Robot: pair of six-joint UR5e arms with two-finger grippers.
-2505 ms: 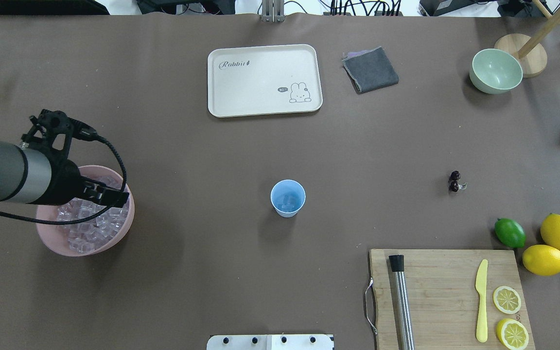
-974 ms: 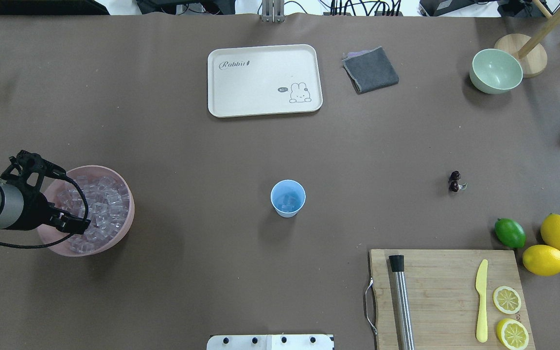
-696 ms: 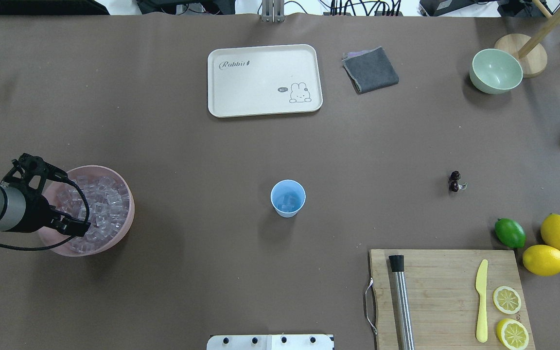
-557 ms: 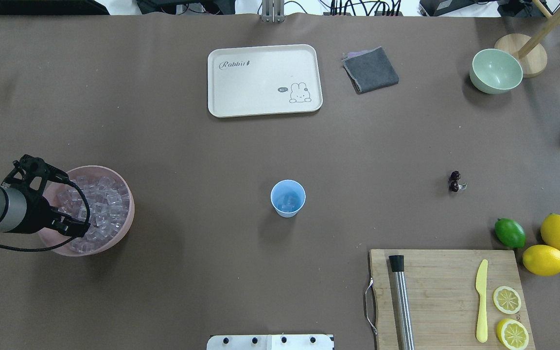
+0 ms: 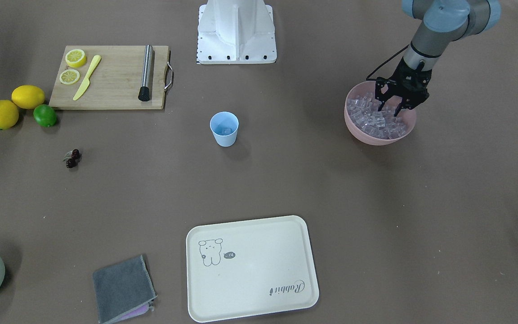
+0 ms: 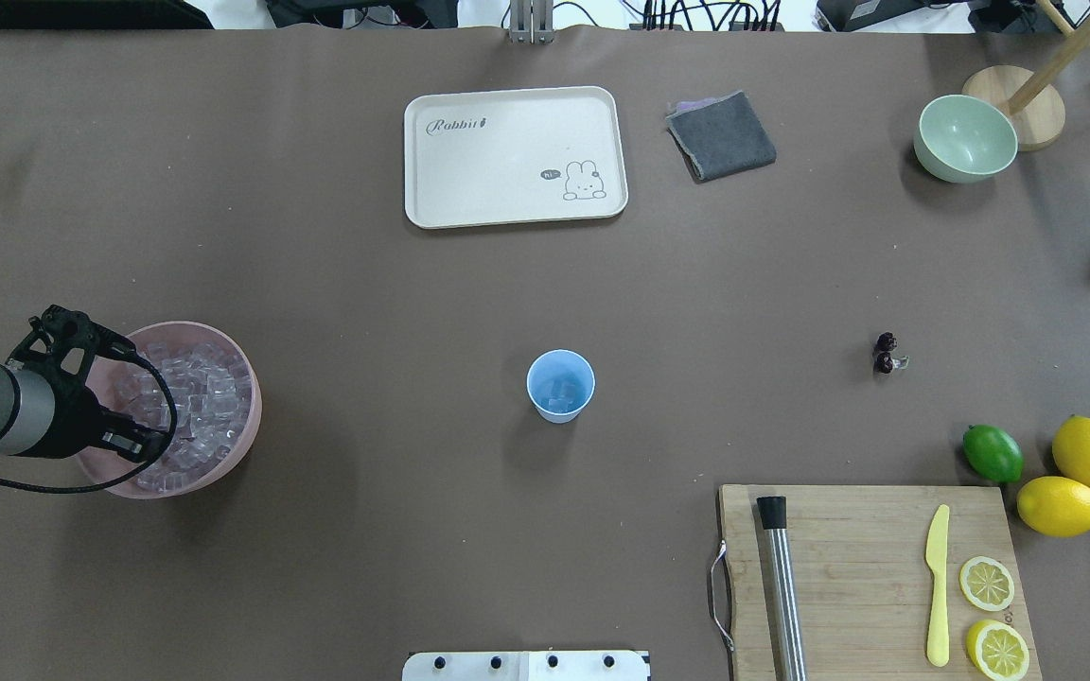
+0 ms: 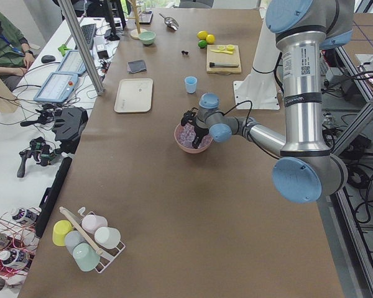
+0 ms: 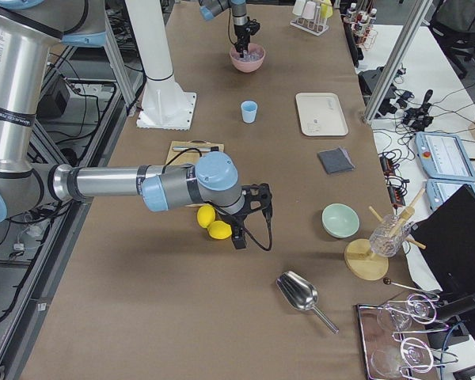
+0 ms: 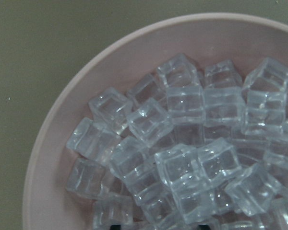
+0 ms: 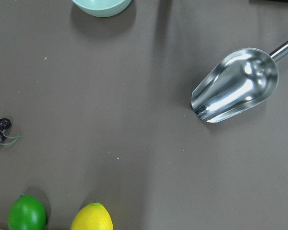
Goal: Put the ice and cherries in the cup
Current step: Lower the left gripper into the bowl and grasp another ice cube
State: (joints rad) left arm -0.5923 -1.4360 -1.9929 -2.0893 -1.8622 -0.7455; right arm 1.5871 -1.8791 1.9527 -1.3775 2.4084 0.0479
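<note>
The light blue cup [image 6: 560, 386] stands mid-table with a few ice cubes at its bottom. More ice [image 5: 376, 120] fills the pink bowl [image 5: 378, 140] at the robot's left. My left gripper [image 5: 390, 108] hangs over the bowl's robot-side part, open, its fingertips down at the cubes. The left wrist view shows the ice [image 9: 182, 158] close up, with nothing held. The cherries [image 6: 885, 353] lie on the table to the cup's right, untouched. My right gripper [image 8: 253, 218] hovers near the lemons. It shows only in the exterior right view, and is open.
A cream tray [image 6: 514, 156], a grey cloth [image 6: 721, 135] and a pale green bowl [image 6: 965, 138] lie at the far side. The cutting board [image 6: 867, 577] carries a muddler, a yellow knife and lemon slices. A lime [image 6: 993, 453], two lemons and a metal scoop [image 10: 235, 86] lie at right.
My left arm has drawn back to the left and come down over the bowl, bringing its gripper from the bowl's right part to its near-left part. The cup and cherries have not moved.
</note>
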